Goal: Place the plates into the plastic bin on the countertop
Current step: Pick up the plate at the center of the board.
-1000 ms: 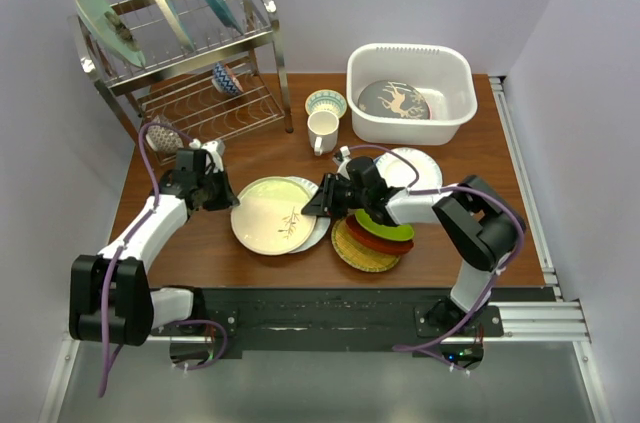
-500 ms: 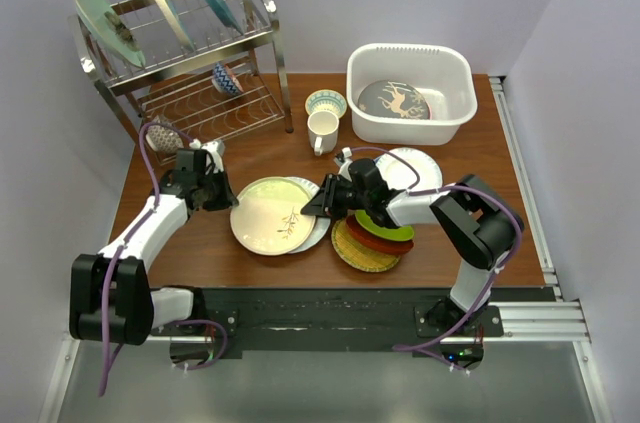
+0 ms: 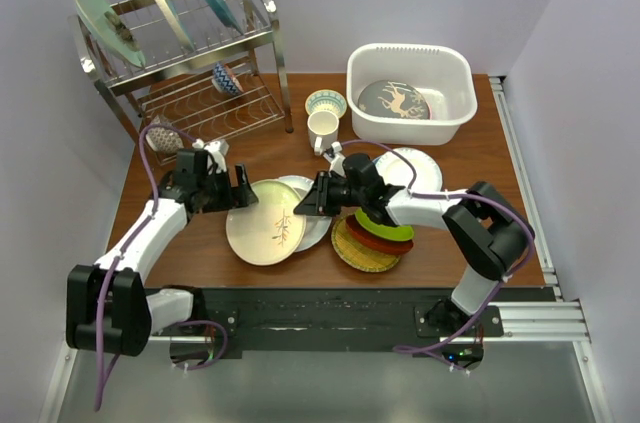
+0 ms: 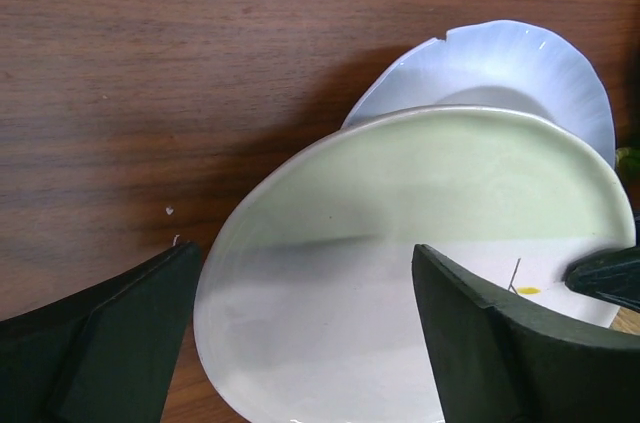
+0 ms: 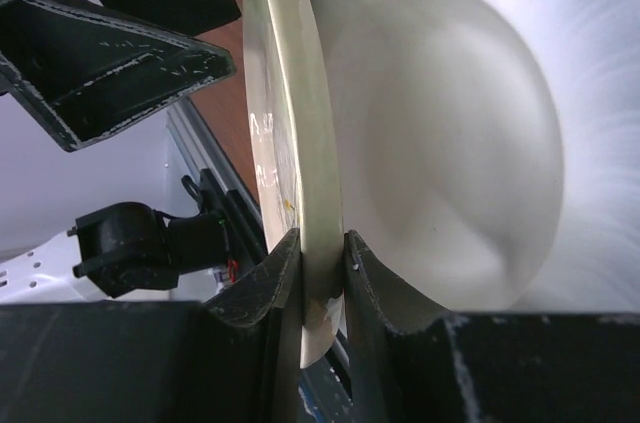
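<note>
Only "markings" I can make out are pictures: a brown twig drawn on the cream plate (image 3: 268,225) and a pale deer on the dark plate (image 3: 393,100). The deer plate already lies flat in the plastic bin (image 3: 455,93), which sits at the far right corner of the worktop (image 3: 460,203); only the overhead view shows that. The cream plate is in the middle near the front edge, overlapping a white plate (image 3: 318,225). From above, the right gripper (image 3: 305,205) is at the cream plate's right edge, but you can't really judge the grip there. The right wrist view settles it: the right gripper (image 5: 318,243) is pinched tight on the rim of the cream plate (image 5: 290,93), which shows edge-on and is tipped up off the white plate (image 5: 450,143) behind it. The left gripper (image 3: 238,186) is at the opposite edge. In its own camera the left gripper (image 4: 305,263) stands wide open, holding nothing, with the cream plate (image 4: 400,243) reaching in between the fingers and the ribbed white plate (image 4: 510,63) peeking out beyond. Just right of all that, under the right arm, there's a stack of yellow woven (image 3: 360,251), red-orange (image 3: 378,239) and lime green (image 3: 388,227) plates.
</note>
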`<move>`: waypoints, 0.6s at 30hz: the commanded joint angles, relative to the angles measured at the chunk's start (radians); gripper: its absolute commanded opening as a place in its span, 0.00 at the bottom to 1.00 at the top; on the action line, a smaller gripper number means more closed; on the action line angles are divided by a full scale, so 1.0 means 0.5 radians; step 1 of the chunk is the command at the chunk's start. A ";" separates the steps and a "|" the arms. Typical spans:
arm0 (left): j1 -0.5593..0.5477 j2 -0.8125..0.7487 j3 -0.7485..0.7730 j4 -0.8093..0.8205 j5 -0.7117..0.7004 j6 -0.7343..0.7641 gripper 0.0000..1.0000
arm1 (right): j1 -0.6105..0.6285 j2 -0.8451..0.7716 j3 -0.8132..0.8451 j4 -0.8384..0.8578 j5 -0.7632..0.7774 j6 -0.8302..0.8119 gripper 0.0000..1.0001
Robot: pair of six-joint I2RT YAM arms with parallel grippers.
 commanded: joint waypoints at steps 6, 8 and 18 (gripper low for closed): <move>-0.002 -0.170 0.057 -0.001 -0.131 -0.042 0.98 | 0.005 -0.146 0.146 -0.061 -0.051 -0.054 0.00; -0.002 -0.216 0.057 -0.010 -0.184 -0.051 0.99 | 0.005 -0.149 0.162 -0.068 -0.057 -0.047 0.00; 0.007 -0.489 0.026 0.015 -0.291 -0.075 1.00 | 0.005 -0.254 0.189 -0.141 -0.026 -0.054 0.00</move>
